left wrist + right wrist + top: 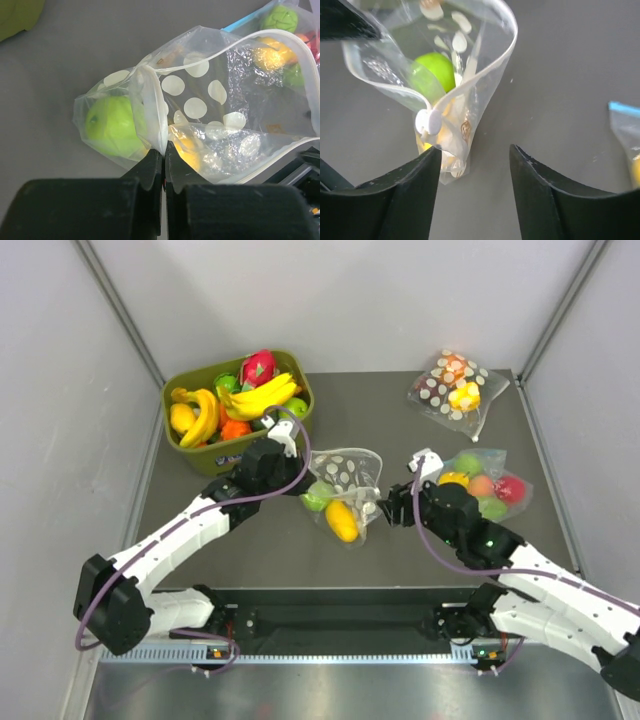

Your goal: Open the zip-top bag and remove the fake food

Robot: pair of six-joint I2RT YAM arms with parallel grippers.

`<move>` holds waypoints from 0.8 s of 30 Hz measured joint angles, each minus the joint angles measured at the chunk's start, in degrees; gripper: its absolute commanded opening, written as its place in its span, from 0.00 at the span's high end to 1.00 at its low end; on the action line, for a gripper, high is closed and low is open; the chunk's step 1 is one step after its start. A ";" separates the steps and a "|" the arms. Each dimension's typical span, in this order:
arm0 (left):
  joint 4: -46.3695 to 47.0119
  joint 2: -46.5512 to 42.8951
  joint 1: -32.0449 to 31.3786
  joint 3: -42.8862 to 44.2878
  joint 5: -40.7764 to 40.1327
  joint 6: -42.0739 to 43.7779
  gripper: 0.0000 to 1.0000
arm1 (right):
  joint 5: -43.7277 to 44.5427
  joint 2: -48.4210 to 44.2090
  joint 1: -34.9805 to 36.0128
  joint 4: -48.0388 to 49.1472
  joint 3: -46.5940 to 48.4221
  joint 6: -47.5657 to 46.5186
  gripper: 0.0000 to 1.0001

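Left gripper (163, 152): fingers (150, 170) pressed together, pinching the white zip strip (156, 107) of the zip-top bag (210, 100) at one end of the mouth. No gap shows between them.

Right gripper (475, 165): fingers (415, 185) stand apart, with only bare table (560, 75) in the gap. It grips nothing. The bag's other corner and its white slider tab (428, 121) sit right at the tip of one finger; I can't tell if they touch.

Bag mouth gapes open in a loop between the two grippers. Green apple (112, 125) and a yellow fruit (189, 152) are inside, apple at the left-gripper end, yellow one next to it. I can't make out a banana bunch in the bag.

Places relative to the green bin (215, 458):
- dotted zip-top bag: on the table just to the right of the bin's near right corner
- left gripper: between the bin and the bag, arm passing close by the bin's front wall
- right gripper: beyond the bag, on its side away from the bin
- plain clear bag (490, 485) holding fruit, blue strip on its edge: further right of the bin, past the right gripper
- second dotted bag (455, 385) with orange and yellow pieces: well apart, level with the bin at the far right

Bin itself holds bananas (265, 395) and a pink dragon fruit (258, 365), among other pieces.
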 measured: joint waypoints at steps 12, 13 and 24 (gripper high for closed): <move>-3.13 -0.85 0.00 0.00 0.50 3.96 1.00 | -1.27 2.05 -1.22 -4.31 15.19 -7.87 0.31; -3.32 -1.07 0.00 0.00 0.55 4.22 1.00 | -2.23 4.44 -1.77 -3.32 15.63 -8.31 0.32; -6.12 -2.95 0.00 0.00 1.60 6.05 1.00 | -11.67 20.22 -10.51 0.79 15.76 -9.94 0.41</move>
